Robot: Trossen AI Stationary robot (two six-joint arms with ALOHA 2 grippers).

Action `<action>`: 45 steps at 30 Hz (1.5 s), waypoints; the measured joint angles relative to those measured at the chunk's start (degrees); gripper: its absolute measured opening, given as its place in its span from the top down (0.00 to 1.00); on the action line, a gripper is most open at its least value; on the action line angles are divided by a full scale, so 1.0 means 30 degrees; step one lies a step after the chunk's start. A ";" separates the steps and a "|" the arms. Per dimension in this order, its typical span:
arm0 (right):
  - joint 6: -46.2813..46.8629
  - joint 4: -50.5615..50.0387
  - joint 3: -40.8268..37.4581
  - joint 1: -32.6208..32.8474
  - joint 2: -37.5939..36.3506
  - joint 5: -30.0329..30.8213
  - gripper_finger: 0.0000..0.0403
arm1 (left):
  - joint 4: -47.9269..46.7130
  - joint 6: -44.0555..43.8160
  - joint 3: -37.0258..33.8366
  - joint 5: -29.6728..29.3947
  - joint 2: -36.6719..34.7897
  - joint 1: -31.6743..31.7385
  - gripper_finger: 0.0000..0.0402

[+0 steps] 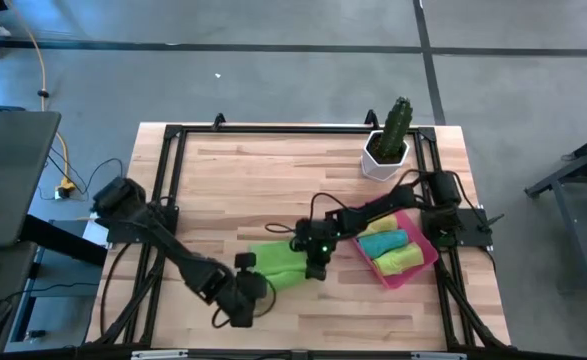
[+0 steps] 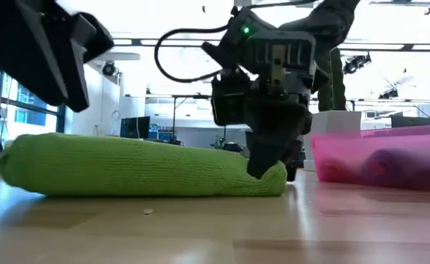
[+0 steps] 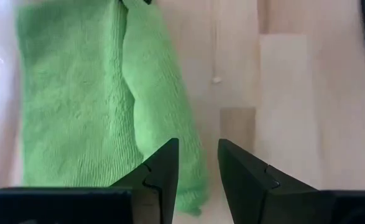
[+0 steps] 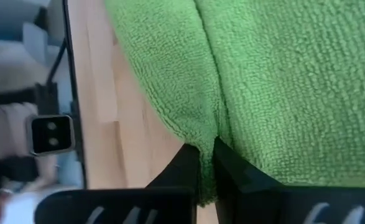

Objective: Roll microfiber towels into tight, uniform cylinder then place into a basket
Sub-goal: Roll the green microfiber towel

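no brand, label or writing can be read on any thing here. the lime green towel (image 1: 278, 263) lies flat on the wooden tabletop (image 1: 263, 180), near its front middle, folded into a long low roll. the right gripper (image 1: 315, 268) stands at the towel's end that is nearer to the basket (image 1: 423, 262), and its fingers (image 4: 191, 168) are clenched on the towel's edge, with a thin fold of green cloth pinched between them; in the low view this gripper (image 2: 269, 165) comes down on the end of the roll (image 2: 141, 167) and touches the tabletop there. the left gripper (image 1: 241, 300) hangs over the front side of the towel, near its other end; its fingers (image 3: 163, 168) stand a little apart and hold nothing, and the green cloth (image 3: 101, 106) lies below and beyond them, with one finger over its edge. the pink basket sits on the right side of the tabletop, apart from the green towel, and inside it lie a teal towel (image 1: 380, 226), a yellow towel (image 1: 385, 243) and another lime green towel (image 1: 398, 260), side by side. a white pot with a cactus (image 1: 389, 140) stands behind the basket, near the far edge
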 joint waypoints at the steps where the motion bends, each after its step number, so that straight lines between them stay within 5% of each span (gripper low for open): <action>1: 0.0668 -0.0072 0.0000 -0.0099 0.0000 -0.0260 0.99 | -0.0030 0.0397 -0.0005 -0.0554 0.0086 -0.0292 0.75; 11: 0.2477 -0.0286 0.0000 -0.0425 -0.0015 -0.0614 0.99 | -0.0003 0.2613 0.0009 -0.2259 0.1595 -0.1322 0.75; 26: 0.2009 -0.0245 0.0036 -0.0264 -0.0058 -0.0541 0.99 | -0.1511 0.3003 0.0031 -0.3958 0.2564 0.0103 0.75; 30: 0.1695 -0.0235 0.0036 -0.0254 -0.0073 -0.0506 0.99 | -0.1601 0.3064 0.0067 -0.2577 0.3307 0.0909 0.75; 35: 0.0248 -0.0228 0.0036 -0.0235 -0.0080 -0.0264 0.97 | -0.1766 0.2105 0.0177 0.1739 0.3475 0.2130 0.75; 41: -0.2739 -0.0239 0.0066 -0.0348 -0.0326 0.0092 0.81 | -0.1186 -0.0596 0.0199 0.5468 0.3402 0.2475 0.75; 45: -0.6659 -0.1138 0.0066 -0.0472 -0.1713 -0.0883 0.72 | -0.0831 -0.3666 0.0191 0.6063 0.3402 0.2293 0.75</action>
